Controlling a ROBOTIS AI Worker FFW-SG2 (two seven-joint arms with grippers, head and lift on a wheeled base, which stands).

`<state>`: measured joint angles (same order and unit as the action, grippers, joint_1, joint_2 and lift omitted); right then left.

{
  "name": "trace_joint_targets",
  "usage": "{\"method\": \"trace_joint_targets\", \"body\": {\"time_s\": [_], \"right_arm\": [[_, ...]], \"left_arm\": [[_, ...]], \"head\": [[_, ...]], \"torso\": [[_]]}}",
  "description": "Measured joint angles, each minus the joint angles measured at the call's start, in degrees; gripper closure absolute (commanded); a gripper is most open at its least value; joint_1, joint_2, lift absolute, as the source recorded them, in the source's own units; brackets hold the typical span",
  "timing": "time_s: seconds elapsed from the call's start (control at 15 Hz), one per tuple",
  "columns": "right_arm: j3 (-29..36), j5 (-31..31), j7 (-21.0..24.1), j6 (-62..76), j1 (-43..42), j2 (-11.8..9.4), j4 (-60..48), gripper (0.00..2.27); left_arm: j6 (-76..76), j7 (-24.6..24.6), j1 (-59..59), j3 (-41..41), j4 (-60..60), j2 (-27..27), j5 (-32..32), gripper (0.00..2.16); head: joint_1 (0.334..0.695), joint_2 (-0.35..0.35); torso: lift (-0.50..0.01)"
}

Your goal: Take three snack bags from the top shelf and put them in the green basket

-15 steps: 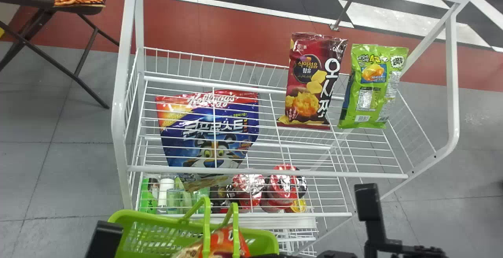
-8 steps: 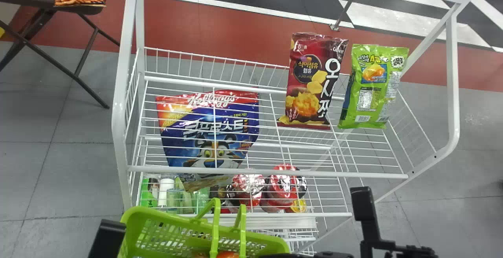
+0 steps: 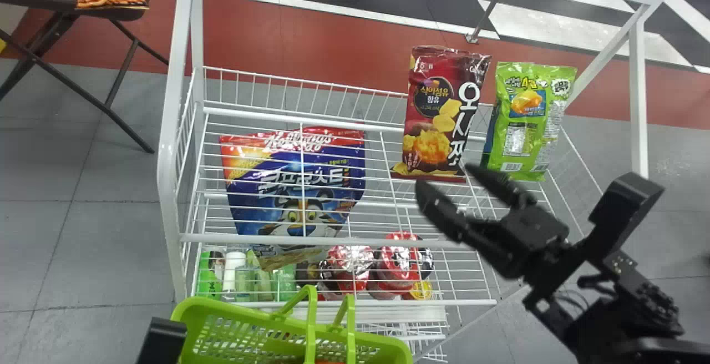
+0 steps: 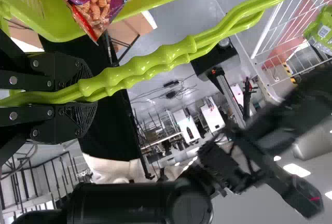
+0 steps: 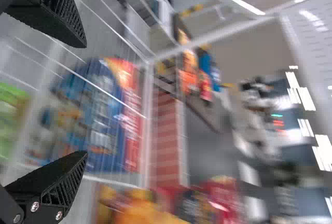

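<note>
Grey floor (image 3: 66, 242) with a red strip (image 3: 333, 47) across it shows past the white rack, and from here the top shelf (image 3: 211, 238) has two snack bags near its right end: a red bag (image 3: 441, 114) and, just beside it on the right, a green bag (image 3: 530, 122). Well to the left, a blue cereal bag (image 3: 294, 186) shows through the wires.

The right pincer (image 3: 446, 178) hangs at the lower end of the red bag, released, its two fingers spread apart and pointing toward it. One fingertip sits just below the bag's bottom edge, the other by its lower right corner, close to the green bag's foot. Whether either touches, I can't tell.

Down at the near side, the green basket (image 3: 199, 304) is in front of the rack, well apart from both shelf bags. The left pincer (image 3: 161, 342) is beside it, and in the left wrist view that pincer (image 4: 91, 97) is clenched around the basket's handle (image 4: 166, 58). An orange snack bag (image 4: 98, 1) lies in the basket.
</note>
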<state>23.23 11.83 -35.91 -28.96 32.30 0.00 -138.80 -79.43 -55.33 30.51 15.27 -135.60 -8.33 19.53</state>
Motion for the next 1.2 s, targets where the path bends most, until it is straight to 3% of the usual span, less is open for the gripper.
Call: {"method": "trace_joint_targets", "body": {"time_s": [0.2,0.67,1.07,1.13,1.2], "right_arm": [[1.3,-3.3,5.1,9.2,-7.2,0.0,8.3,0.08],[10.1,-14.4,8.8,17.2,-26.9,-0.2,33.6,0.08],[10.4,-18.7,15.6,21.7,-34.2,-6.0,49.1,0.1],[10.5,-18.9,15.6,20.6,-35.4,-7.3,51.4,0.37],[10.5,-19.0,14.8,18.7,-36.4,-8.7,52.9,0.96]], "left_arm": [[0.4,-0.4,0.5,0.2,0.0,-0.1,0.0,1.06],[0.5,-1.5,0.4,0.2,0.3,-0.2,-0.2,1.05],[0.5,-2.6,-0.4,0.2,1.2,-0.2,0.0,1.05],[0.5,-2.6,-0.5,0.2,1.4,-0.2,0.0,1.05],[0.6,-2.6,-0.6,0.2,1.6,-0.2,0.0,1.05]], "head": [[0.695,-0.35],[0.695,-0.35],[0.695,-0.35],[0.695,-0.35],[0.695,-0.35]], "torso": [[-0.029],[-0.029],[-0.029],[-0.029],[-0.029]]}}
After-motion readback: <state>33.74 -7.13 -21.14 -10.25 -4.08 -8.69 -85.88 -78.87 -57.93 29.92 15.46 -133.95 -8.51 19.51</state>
